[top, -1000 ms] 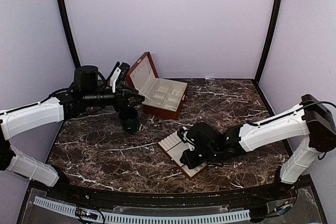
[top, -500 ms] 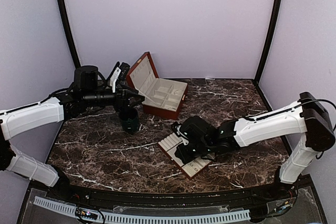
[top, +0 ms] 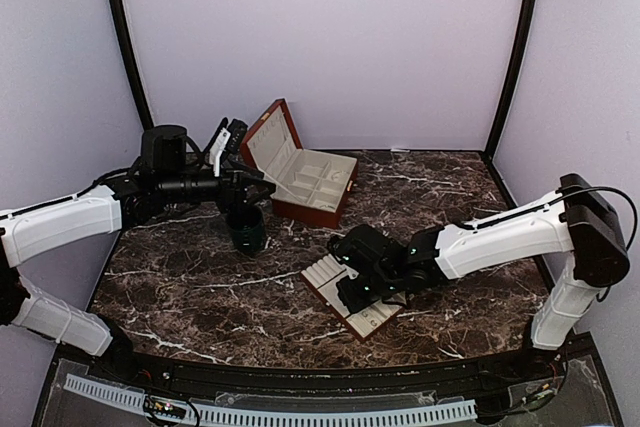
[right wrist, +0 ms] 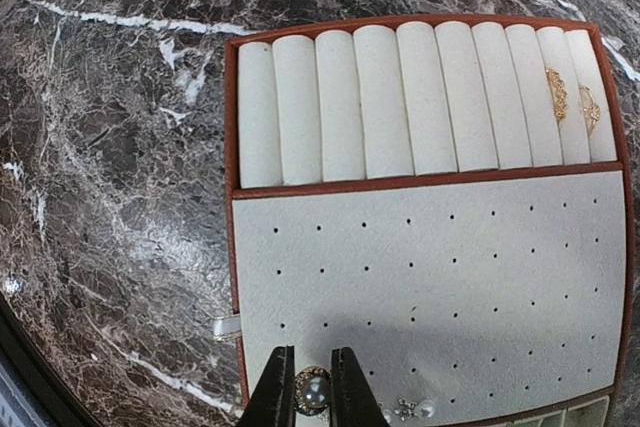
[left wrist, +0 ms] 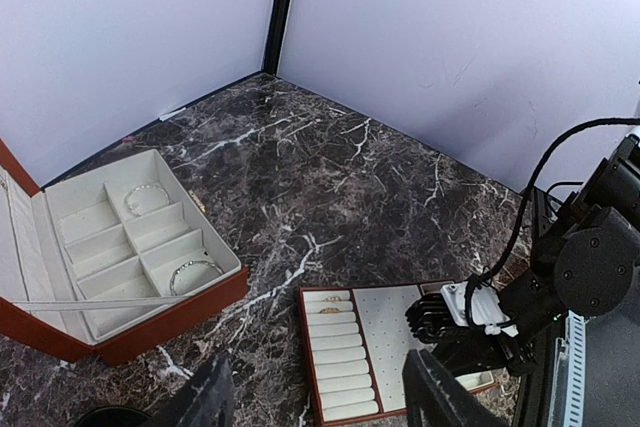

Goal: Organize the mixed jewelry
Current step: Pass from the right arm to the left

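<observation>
My right gripper (right wrist: 314, 394) is shut on a small pearl stud (right wrist: 316, 390) and holds it over the near-left corner of the flat cream slotted tray (right wrist: 420, 267). Two more pearl studs (right wrist: 418, 410) sit on the dotted pad beside it. Two gold rings (right wrist: 556, 94) sit in the last roll slots. In the top view the right gripper (top: 352, 292) hangs over the tray (top: 322, 272). My left gripper (top: 248, 190) is open and empty above the dark green cup (top: 246, 230). Its fingers (left wrist: 212, 399) frame the tray (left wrist: 350, 357) below.
The red-brown box (top: 312, 209) stands open at the back, its lid up. Two thin bracelets (left wrist: 147, 197) lie in its cream compartments (left wrist: 110, 247). Purple walls close in the back and both sides. The marble table (top: 200, 287) stretches around the tray.
My right gripper has moved a little to the left over the tray, still holding the pearl stud. The left arm has not moved.
</observation>
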Tool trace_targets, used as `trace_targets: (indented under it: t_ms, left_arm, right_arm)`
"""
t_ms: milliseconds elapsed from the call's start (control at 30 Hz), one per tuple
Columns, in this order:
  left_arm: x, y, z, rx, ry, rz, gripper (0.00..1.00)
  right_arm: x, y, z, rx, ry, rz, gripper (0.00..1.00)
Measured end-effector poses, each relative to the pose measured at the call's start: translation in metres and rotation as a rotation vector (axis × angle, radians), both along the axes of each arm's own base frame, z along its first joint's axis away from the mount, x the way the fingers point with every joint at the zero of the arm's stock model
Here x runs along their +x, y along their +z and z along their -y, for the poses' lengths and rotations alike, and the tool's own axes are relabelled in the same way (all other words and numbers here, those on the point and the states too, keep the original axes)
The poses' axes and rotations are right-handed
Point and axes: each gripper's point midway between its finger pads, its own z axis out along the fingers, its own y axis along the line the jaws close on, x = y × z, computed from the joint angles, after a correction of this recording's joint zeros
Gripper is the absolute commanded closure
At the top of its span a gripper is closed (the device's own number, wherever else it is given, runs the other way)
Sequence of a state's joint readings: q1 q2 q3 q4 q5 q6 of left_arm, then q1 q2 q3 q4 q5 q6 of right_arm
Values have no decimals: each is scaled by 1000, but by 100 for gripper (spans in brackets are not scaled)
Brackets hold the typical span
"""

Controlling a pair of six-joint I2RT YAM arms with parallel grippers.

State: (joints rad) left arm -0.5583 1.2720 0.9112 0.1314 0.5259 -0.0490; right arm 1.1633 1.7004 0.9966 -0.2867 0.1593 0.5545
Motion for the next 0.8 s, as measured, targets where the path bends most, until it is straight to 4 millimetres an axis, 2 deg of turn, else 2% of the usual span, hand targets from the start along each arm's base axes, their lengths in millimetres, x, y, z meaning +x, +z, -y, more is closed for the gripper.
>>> trace_targets:
  t_ms: [300, 800]
  left_arm:
    - [0, 0, 0, 0, 0, 0, 41]
    - [0, -1, 0, 1, -1, -3, 41]
  right_arm:
    - [4, -1, 0, -13, -10, 9, 100]
    - [-6, -3, -4, -7, 52, -27, 100]
